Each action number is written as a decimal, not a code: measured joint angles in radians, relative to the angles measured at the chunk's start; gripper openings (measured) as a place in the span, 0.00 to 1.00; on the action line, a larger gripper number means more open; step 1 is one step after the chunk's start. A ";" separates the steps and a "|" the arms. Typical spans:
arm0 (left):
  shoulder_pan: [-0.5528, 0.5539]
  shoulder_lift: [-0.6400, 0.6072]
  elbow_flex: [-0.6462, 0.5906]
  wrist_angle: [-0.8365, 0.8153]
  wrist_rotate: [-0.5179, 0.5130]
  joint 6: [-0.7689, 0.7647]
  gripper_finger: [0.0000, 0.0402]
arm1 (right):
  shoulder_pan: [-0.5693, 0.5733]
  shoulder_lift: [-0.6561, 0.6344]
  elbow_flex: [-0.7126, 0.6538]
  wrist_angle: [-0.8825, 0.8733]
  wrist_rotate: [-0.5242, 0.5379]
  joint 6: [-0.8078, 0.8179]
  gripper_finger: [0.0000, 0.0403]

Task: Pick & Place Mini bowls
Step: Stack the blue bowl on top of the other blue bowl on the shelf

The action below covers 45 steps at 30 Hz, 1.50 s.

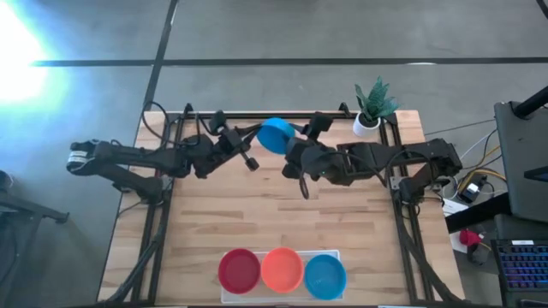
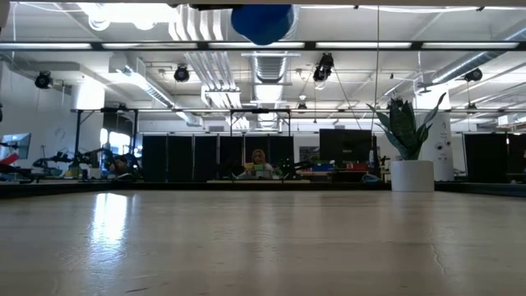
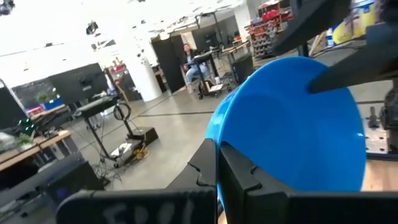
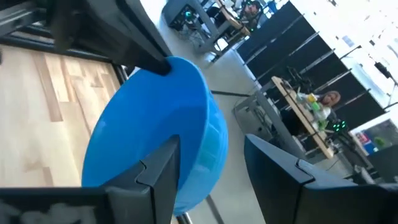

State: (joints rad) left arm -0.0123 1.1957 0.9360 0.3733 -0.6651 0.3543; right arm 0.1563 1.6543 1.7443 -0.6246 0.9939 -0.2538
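While I hold the load aloft, view by view:

High view: my left gripper (image 1: 257, 137) and my right gripper (image 1: 289, 147) meet over the far middle of the table (image 1: 282, 214), with the held blue bowl (image 1: 276, 135) between them. A red bowl (image 1: 239, 270), an orange bowl (image 1: 282, 269) and a second blue bowl (image 1: 324, 275) sit in a row on the white tray (image 1: 224, 297) at the near edge, well apart from both grippers. A potted plant (image 1: 371, 107) stands at the far right corner.

Low view: the held blue bowl (image 2: 262, 22) hangs high above the tabletop (image 2: 263, 238), touching nothing below.

Left wrist view: my left fingers (image 3: 231, 171) are pressed together, clamped on the rim of the held blue bowl (image 3: 298, 124), which stands tilted on edge.

Right wrist view: my right fingers (image 4: 161, 174) stand partly open; one lies inside the held blue bowl (image 4: 155, 124), the other outside its wall, not squeezing.
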 joint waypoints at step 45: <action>-0.035 -0.024 0.002 -0.001 -0.029 0.015 0.30 | 0.004 -0.082 0.211 -0.522 -0.189 0.411 0.02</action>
State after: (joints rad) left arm -0.0470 1.1721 0.9375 0.3726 -0.6936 0.3694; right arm 0.1599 1.5718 1.9552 -1.1463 0.8053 0.1572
